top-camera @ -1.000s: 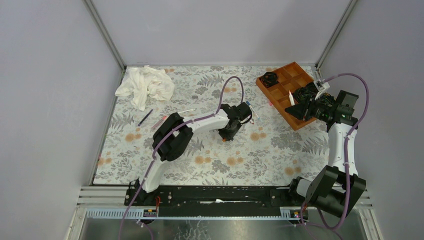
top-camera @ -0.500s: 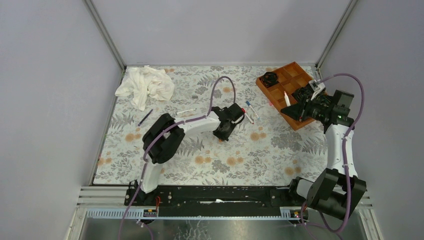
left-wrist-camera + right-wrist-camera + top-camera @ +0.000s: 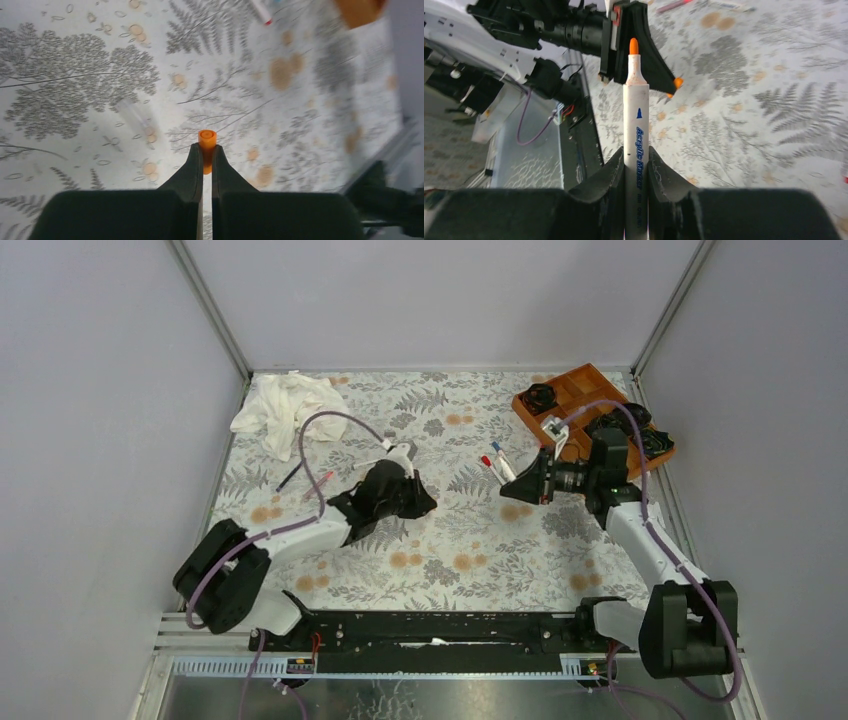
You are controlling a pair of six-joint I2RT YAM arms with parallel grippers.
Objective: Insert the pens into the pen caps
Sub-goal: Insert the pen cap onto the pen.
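In the left wrist view, my left gripper (image 3: 207,151) is shut on a small orange pen cap (image 3: 207,136), held above the floral mat with its round end facing outward. My right gripper (image 3: 634,156) is shut on a white pen (image 3: 635,115) whose orange tip (image 3: 633,46) points at the left gripper's fingers (image 3: 649,57), where the orange cap (image 3: 678,82) shows. From above, the left gripper (image 3: 424,502) and right gripper (image 3: 508,490) face each other over mid-table, a short gap between them. Two more pens (image 3: 498,462) lie just behind the right gripper.
A dark pen (image 3: 290,475) and a pink pen (image 3: 318,483) lie at the left near a crumpled white cloth (image 3: 288,408). An orange compartment tray (image 3: 575,390) holding black rosette objects stands at the back right. The left arm's purple cable (image 3: 330,420) arcs over the mat.
The left gripper closed on the orange cap and lifted it off the mat. The right arm carried the pen from over the tray to mid-table.
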